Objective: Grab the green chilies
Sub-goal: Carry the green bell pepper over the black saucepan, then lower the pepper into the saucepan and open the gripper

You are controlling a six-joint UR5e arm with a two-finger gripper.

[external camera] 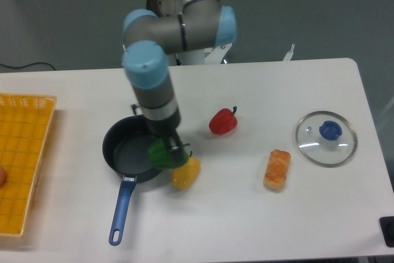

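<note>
Jaws of the grey-and-blue arm's gripper (169, 149) show in front of the glossy dark-green bell pepper (162, 154), but grip contact can't be made out. Pepper covers the 3 o'clock rim of the black saucepan with blue handle (132, 152) and the top of the yellow bell pepper (185, 173). Orange mesh basket (23, 163) cut off at left edge; a small orange-pink obj. inside it (2, 177) is cropped, unidentifiable. Dark obj. (387, 230) at 4 o'clock corner cropped too.
</note>
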